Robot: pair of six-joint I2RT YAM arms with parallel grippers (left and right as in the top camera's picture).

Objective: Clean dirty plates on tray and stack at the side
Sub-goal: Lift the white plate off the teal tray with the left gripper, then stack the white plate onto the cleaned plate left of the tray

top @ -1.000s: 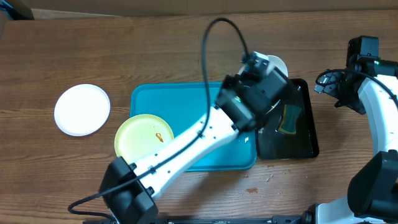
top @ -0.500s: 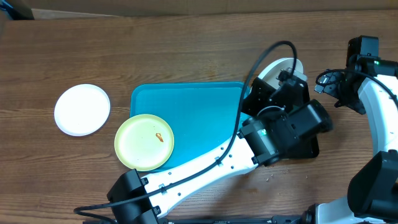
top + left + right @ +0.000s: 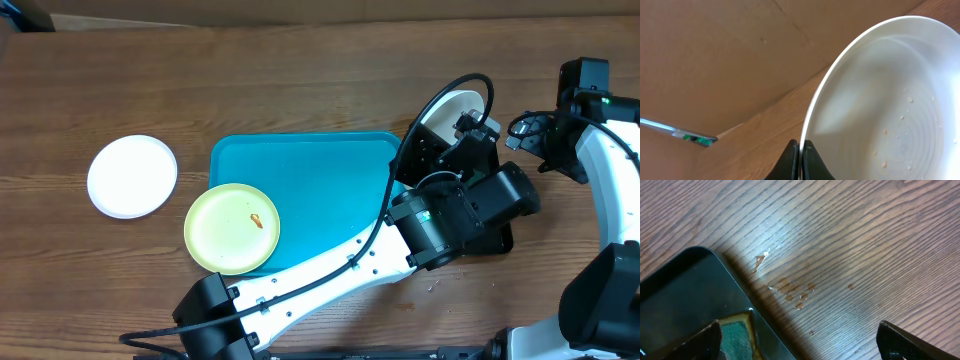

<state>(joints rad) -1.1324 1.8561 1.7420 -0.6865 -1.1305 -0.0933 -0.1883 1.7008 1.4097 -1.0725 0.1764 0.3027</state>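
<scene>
White plate on bench at 9 o'clock. Smeared yellow-green plate on blue tray. Left claw, clenched on second white plate, has swung it off the tray to 2 o'clock above black tray; release likely next. Right claw released, idle.

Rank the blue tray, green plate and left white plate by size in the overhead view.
1. Blue tray
2. Green plate and left white plate: about alike, so not ranked.
</scene>
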